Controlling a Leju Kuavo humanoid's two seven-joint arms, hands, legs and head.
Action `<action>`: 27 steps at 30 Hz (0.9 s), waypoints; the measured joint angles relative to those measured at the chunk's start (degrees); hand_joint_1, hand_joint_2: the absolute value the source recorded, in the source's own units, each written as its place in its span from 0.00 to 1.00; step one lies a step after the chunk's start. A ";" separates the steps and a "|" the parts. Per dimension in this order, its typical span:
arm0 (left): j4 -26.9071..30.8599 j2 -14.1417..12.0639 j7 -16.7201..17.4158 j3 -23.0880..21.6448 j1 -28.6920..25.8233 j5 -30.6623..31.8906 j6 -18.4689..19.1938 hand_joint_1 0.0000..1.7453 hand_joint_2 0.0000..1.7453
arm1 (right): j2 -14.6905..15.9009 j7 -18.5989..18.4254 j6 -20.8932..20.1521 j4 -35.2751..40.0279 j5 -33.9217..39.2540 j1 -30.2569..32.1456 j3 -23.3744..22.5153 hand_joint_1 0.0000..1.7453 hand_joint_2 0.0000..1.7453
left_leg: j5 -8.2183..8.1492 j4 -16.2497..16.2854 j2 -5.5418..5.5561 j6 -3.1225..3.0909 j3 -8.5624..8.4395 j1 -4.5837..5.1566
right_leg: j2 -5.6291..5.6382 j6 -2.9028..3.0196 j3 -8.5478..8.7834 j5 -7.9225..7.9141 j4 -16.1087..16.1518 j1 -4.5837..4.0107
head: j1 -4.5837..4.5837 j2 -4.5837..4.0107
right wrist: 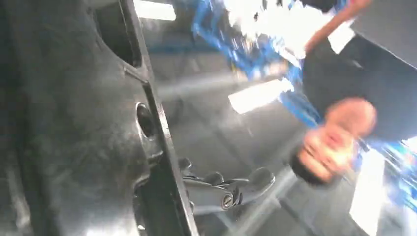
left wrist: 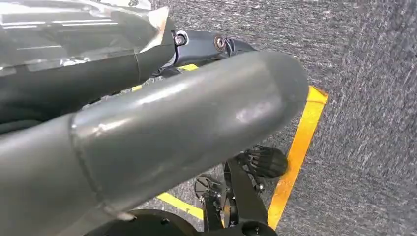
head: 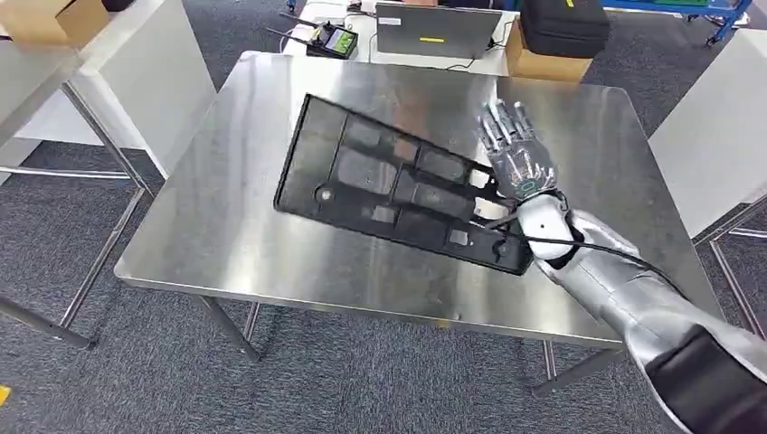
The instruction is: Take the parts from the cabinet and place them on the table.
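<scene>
A long black plastic panel (head: 389,185) with several cut-outs is held at an angle above the steel table (head: 226,244). My right hand (head: 517,158) holds the panel's right end, back up, fingers straight and spread past its far edge. The thumb is hidden. In the right wrist view the panel (right wrist: 74,128) is very close, and fingertips (right wrist: 221,189) reach beyond its edge against the ceiling. My left hand (left wrist: 172,132) hangs beside my body above the floor, its thick thumb stretched out, with nothing in it.
White tables stand at the left (head: 118,81) and right (head: 714,136). Behind the steel table are a laptop (head: 436,29), a controller (head: 330,40), a cardboard box (head: 543,61) and a black case (head: 565,23). A person is seen upside down in the right wrist view. Yellow floor tape (left wrist: 297,147).
</scene>
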State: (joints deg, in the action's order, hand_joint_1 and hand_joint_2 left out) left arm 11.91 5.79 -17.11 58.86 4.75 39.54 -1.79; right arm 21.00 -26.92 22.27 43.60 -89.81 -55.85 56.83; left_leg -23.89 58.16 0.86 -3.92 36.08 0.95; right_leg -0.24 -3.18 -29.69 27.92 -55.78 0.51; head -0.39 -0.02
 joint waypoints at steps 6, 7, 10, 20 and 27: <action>0.04 0.00 -0.39 2.14 -0.02 -0.02 -0.13 0.00 0.00 | -2.43 8.69 -0.22 -0.83 0.06 6.44 -26.82 0.00 1.00 | 0.00 0.00 0.11 0.00 0.01 0.06 | -0.09 0.00 -0.01 0.00 0.02 0.05 | 0.04 0.02; 0.04 0.00 -0.44 2.49 -0.02 -0.07 -0.13 0.00 0.00 | -2.58 8.93 -0.20 -1.25 0.02 6.79 -29.33 0.00 1.00 | -0.01 0.00 0.09 0.00 0.02 0.08 | -0.08 0.00 -0.01 0.00 0.02 0.05 | 0.00 0.00; 0.11 0.02 -0.89 3.23 -0.01 -0.20 -0.18 0.00 0.00 | -2.80 9.17 0.13 -3.80 -0.04 7.21 -36.19 0.00 1.00 | -0.01 0.00 -0.01 0.00 0.01 0.08 | -0.05 -0.01 -0.05 0.00 0.03 0.06 | 0.02 0.00; 0.33 0.04 -1.29 4.52 0.04 0.15 -0.15 0.00 0.00 | -3.01 12.19 0.50 -10.14 3.19 8.45 -51.79 0.00 1.00 | -0.04 0.01 -0.21 0.03 0.01 0.08 | 0.08 -0.01 -0.06 0.00 0.01 0.03 | 0.00 0.00; 0.35 0.04 -1.31 4.52 0.04 0.46 -0.11 0.00 0.00 | -3.45 15.54 0.35 -11.47 8.32 8.72 -55.59 0.00 1.00 | -0.04 0.01 -0.17 0.03 0.00 0.06 | 0.07 -0.01 -0.11 0.00 0.01 0.04 | 0.02 0.00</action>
State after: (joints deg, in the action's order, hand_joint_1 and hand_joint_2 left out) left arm 12.26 5.84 -18.43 63.39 4.79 40.00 -1.90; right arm 17.55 -11.38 22.62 32.13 -81.49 -47.13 1.24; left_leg -23.92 58.17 0.69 -3.89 36.08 1.01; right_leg -0.17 -3.18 -29.80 27.92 -55.77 0.54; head -0.37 -0.02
